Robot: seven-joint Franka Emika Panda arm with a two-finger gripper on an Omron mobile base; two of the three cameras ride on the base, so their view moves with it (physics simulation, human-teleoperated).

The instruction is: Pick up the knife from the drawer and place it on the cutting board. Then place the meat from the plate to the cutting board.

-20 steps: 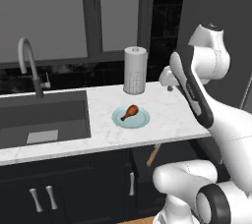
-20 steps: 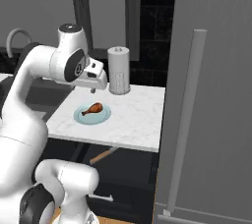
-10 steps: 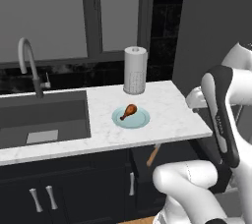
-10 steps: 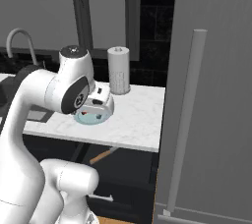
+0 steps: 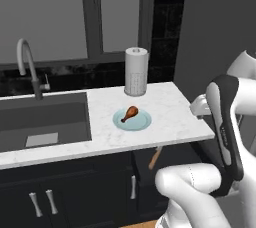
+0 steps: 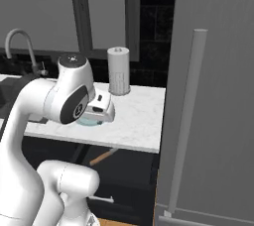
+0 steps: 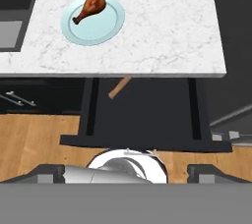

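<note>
Steel is being shown at the far left by the curved faucet (image 5: 27, 67), arching over a dark rectangular sink (image 5: 42, 122) that is sunk into the worktop. White marble with faint grey veining is being presented by the countertop (image 5: 165, 107), its surface flat and polished. A round, flat, pale teal plate (image 5: 132, 120) is being carried near the middle of that slab, and the meat (image 5: 131, 112), a glossy orange-brown drumstick with a darker bone end, is being held on it, lying at a slant. Behind the plate, an upright white cylinder of paper towel (image 5: 136, 71) is being supported by the counter.

Below the counter's front edge, the shallow black drawer (image 7: 147, 115) is being kept pulled out over the wooden floor, its inside dark and matte. The knife (image 7: 119, 87) is lying inside it toward the back, with only the light tan wooden handle being exposed from under the marble edge; the blade is being hidden.

The gripper (image 7: 126, 171) is being held above the drawer front, its dark fingers (image 7: 49, 173) spread wide apart with nothing between them. A tall grey panel with a long cylindrical handle (image 6: 186, 121) is being seen at the far right.
</note>
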